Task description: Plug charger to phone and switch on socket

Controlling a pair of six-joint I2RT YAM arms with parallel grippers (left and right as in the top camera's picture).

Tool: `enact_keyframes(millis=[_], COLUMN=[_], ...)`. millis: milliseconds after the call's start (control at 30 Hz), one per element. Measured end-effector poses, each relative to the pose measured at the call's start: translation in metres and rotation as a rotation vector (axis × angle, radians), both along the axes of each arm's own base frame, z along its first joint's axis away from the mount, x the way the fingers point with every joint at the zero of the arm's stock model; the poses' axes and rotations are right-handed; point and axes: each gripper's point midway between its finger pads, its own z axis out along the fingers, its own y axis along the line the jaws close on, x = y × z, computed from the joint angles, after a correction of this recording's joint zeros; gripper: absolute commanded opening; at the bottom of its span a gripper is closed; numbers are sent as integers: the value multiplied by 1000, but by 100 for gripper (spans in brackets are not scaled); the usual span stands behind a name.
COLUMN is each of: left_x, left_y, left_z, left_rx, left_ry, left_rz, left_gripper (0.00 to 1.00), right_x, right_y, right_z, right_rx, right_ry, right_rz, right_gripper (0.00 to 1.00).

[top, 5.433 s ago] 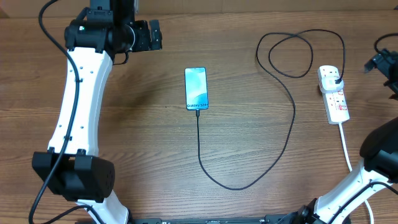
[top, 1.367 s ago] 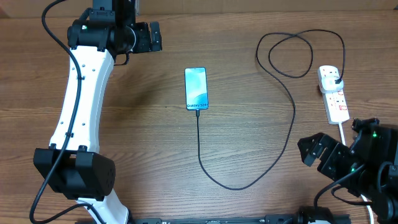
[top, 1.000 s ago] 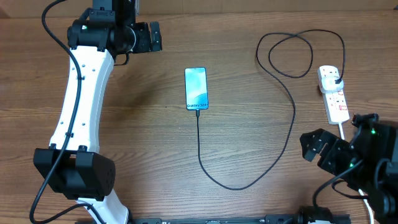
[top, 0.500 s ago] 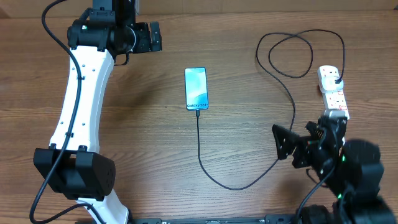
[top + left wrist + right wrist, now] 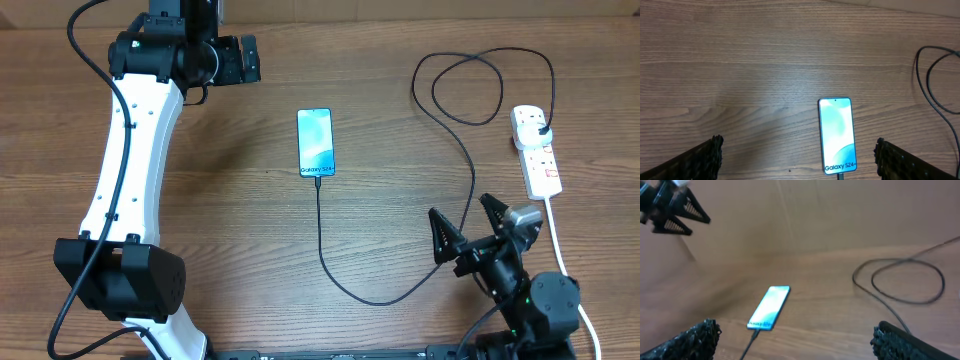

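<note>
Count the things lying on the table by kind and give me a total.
Phone: 1
Charger: 1
Socket: 1
Total: 3

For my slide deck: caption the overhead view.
Phone lies face up, black cable running from its lower edge to the white power strip; left claw and right claw open, empty.
</note>
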Motion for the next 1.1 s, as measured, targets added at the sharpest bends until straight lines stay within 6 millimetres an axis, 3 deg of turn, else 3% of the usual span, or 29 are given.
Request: enact_keyframes(millis=[467, 667, 767, 1100], left_x=[0, 0, 0, 0], left_y=[0, 0, 0, 0], left_z=[0, 0, 0, 0], left_rx=[0, 0, 0, 0], left_ry=[0, 0, 0, 0], left_rz=[0, 0, 0, 0], left_gripper=[100, 100, 100, 100], right_x=[6, 7, 8, 11], right_y=[-3, -4, -5, -13], right_z=[-18, -24, -40, -41], right_rx=[-15, -80, -122, -156], right_ry=[-185, -191, -140, -143], right_rz=[-21, -24, -27, -72], right_gripper=[100, 100, 100, 100])
